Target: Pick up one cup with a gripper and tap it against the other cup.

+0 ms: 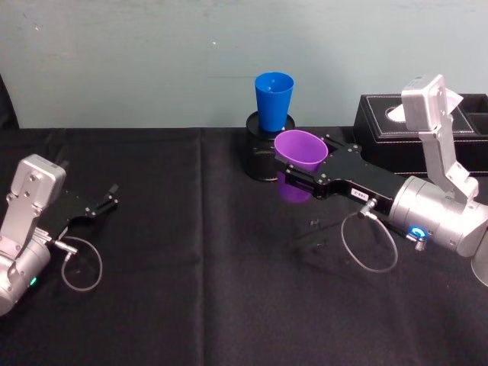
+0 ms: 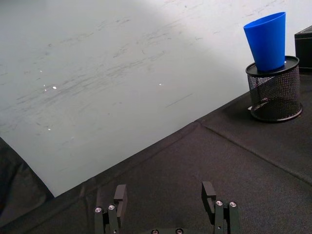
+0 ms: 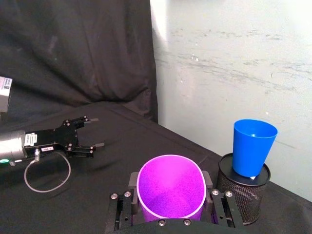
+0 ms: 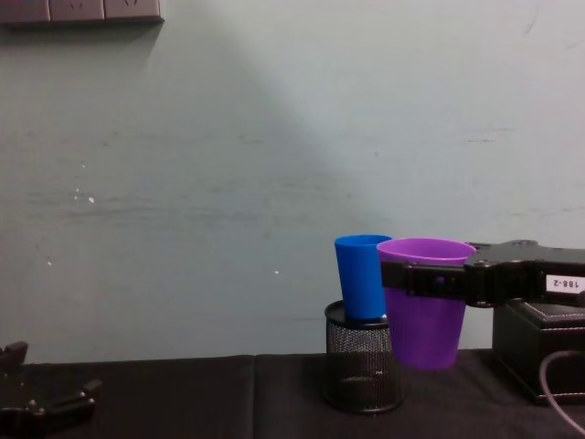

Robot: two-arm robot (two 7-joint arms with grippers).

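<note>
- The left black two-fingered gripper (image 1: 113, 196) rests low over the black tablecloth (image 1: 191, 290), well apart from both cups. Its fingers are spread, with nothing between them.
- The black mesh cylinder pen holder (image 1: 259, 162) stands near the back wall. The bright blue tapered plastic tumbler (image 1: 273, 99) sits upright on its flat, closed top.
- The purple tapered plastic tumbler (image 1: 300, 152) hangs clear of the cloth, just beside the blue tumbler on the robot's side. The right wrist view shows a gap between them, so the tap looks not yet made.
- The right slim black gripper (image 4: 428, 280), on its silver-grey arm, is clamped across the purple tumbler just under the rim.
- Handling, as a judgement: the tumbler looks light, smooth and thin-walled. A hold high on the taper keeps it from sliding down, but hard squeezing could flex it. The blue tumbler seems to sit loose on the holder, so a soft touch suits.
- A black leather-look box (image 1: 381, 114) sits farthest right.
</note>
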